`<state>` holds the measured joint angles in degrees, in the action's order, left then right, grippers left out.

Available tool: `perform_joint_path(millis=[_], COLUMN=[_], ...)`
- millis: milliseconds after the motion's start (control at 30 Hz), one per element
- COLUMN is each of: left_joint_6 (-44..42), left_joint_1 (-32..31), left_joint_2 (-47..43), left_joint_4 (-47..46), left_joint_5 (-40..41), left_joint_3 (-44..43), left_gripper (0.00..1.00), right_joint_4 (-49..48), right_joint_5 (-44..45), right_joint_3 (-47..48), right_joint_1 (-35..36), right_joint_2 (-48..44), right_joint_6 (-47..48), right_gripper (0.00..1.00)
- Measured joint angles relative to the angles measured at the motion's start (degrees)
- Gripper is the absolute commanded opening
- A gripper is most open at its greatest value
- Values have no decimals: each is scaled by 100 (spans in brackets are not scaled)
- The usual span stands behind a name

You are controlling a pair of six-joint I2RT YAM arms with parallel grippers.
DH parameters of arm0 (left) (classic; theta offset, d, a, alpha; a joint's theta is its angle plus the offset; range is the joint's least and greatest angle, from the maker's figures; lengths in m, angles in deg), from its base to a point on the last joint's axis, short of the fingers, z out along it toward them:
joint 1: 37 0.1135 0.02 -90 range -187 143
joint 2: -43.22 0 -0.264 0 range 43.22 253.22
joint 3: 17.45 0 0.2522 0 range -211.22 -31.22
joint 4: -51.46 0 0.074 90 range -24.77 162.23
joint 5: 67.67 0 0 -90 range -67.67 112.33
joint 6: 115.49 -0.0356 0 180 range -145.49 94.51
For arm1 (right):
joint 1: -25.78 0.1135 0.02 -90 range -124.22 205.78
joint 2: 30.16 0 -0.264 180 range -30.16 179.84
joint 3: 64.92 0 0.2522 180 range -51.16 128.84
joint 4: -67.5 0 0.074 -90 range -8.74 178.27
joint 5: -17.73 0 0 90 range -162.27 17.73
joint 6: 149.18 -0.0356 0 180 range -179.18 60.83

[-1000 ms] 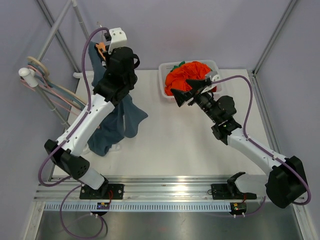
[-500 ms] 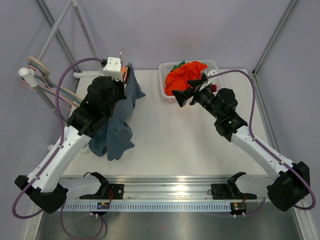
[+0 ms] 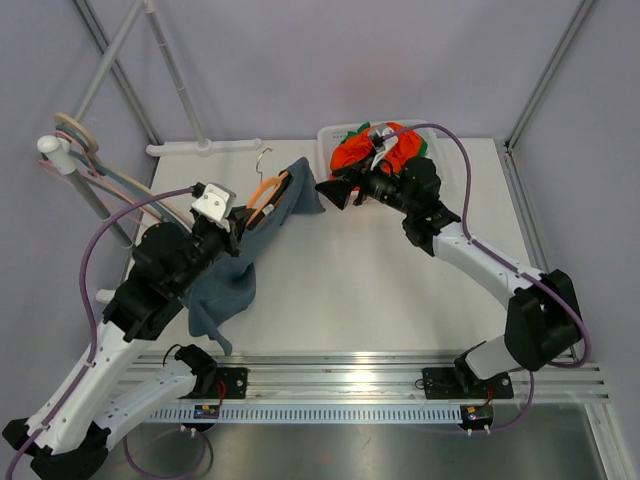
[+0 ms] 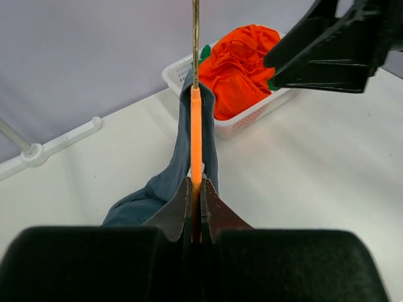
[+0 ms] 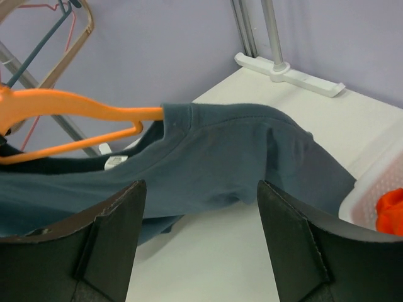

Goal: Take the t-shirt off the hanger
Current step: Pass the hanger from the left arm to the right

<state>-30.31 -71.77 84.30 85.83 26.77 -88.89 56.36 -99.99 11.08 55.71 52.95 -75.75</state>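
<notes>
The left fingers (image 4: 203, 211) are shut tight on the orange hanger (image 3: 268, 192). They pinch it at one end so the arm can hold it up off the surface (image 3: 380, 290), like a stick. I think it is held out this way so the other arm can get at it. The blue t-shirt (image 3: 225, 285) hangs on the hanger. Its top end is draped over the far tip, and the rest droops down to the surface by the left arm. The shirt is long and thin right now. It runs from the near left up to the far right, and its high end points at the white basket (image 3: 322, 140) of red clothes (image 3: 352, 152). The hanger lies along the same line, and its metal hook (image 3: 265, 155) points to the back. The right fingers (image 3: 338, 190) are open wide, and nothing is in them. They sit just beside the high end of the shirt and face it, but I cannot see them touch it. I think they are there to pinch that end and pull the shirt off.
</notes>
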Motion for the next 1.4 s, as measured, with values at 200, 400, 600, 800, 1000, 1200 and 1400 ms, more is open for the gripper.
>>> perform_joint_path(millis=[200, 400, 600, 800, 1000, 1200, 1400], left_joint_6=[-70, -72, -68, -9, 35, 50, 28], left_joint_1=[0, 0, 0, 0, 0, 0, 0], left_joint_2=[-33, 0, -15, -68, -146, -245, -278], left_joint_4=[-424, -546, -719, -743, -745, -734, -702], left_joint_5=[-168, -175, -173, -168, -181, -374, -592], left_joint_3=[509, 754, 756, 765, 765, 767, 767], left_gripper=[0, 0, 0, 0, 0, 0, 0], right_joint_4=[-179, -175, -4, 479, 839, 1093, 1113], right_joint_5=[-214, -168, -13, 131, 326, 577, 922], right_joint_3=[385, 717, 951, 1211, 1368, 1386, 1386], right_joint_1=[74, 313, 579, 629, 643, 649, 680], right_joint_2=[723, 1001, 1084, 1207, 1346, 1386, 1384], right_joint_6=[-354, -341, 103, 463, 684, 846, 846], right_gripper=[77, 75, 69, 66, 56, 14, 0])
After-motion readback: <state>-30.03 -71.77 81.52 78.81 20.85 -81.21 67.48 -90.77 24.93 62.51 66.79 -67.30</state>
